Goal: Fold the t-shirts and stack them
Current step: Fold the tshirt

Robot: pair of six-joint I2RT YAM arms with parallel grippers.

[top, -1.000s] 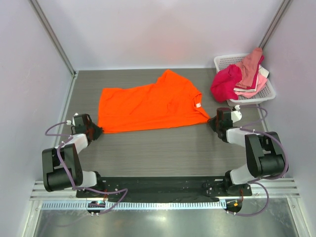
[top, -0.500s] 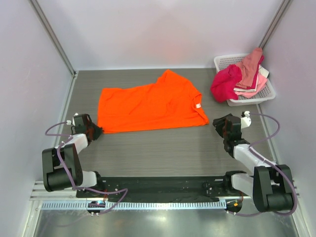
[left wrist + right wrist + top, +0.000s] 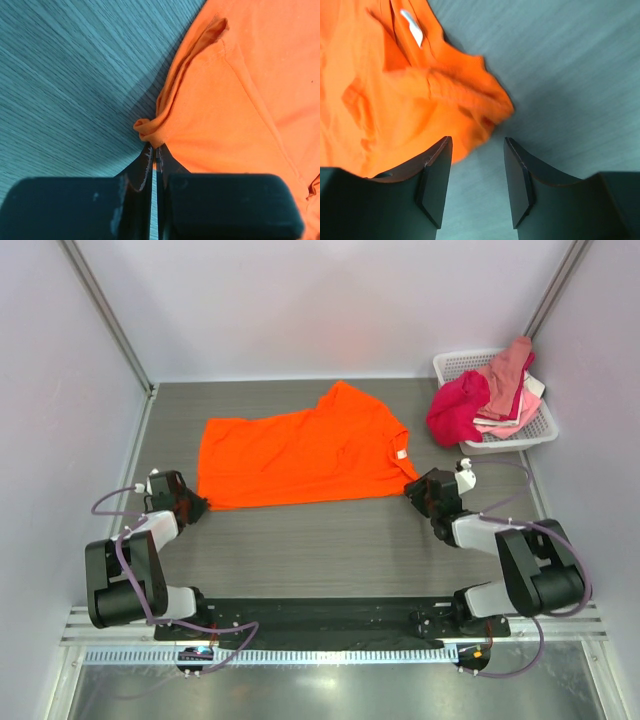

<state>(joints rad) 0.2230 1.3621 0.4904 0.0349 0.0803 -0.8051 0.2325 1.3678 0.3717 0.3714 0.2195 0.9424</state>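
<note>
**First shirt laid out, one fold made, nothing stacked**

The bright orange short-sleeved cloth t-shirt [image 3: 300,455] lies spread nearly flat on the grey wood-grain table [image 3: 330,540], its neck label showing near the right edge. It has one lengthwise fold in it already. The other shirts are heaped in the white plastic lattice basket [image 3: 541,432] at the far right corner: a magenta one [image 3: 455,410] hangs over the near rim, with a salmon pink one [image 3: 510,365] and a pale pink one [image 3: 500,422] behind it. Judging by this, the task is at its start. The orange shirt has been laid out, and the remaining folds and the whole stack are left to do.

Both arms reach low and forward over the table, one at each near corner of the shirt. The left gripper [image 3: 154,155] is clamped tight on a small bunched nub of the near-left hem, with its jaws pressed together. The right gripper [image 3: 477,141] has its jaws parted to a middling gap and holds nothing. The rumpled near-right corner of the shirt lies right at the mouth of the jaws, with one jaw over the cloth and the other over bare table.
</note>
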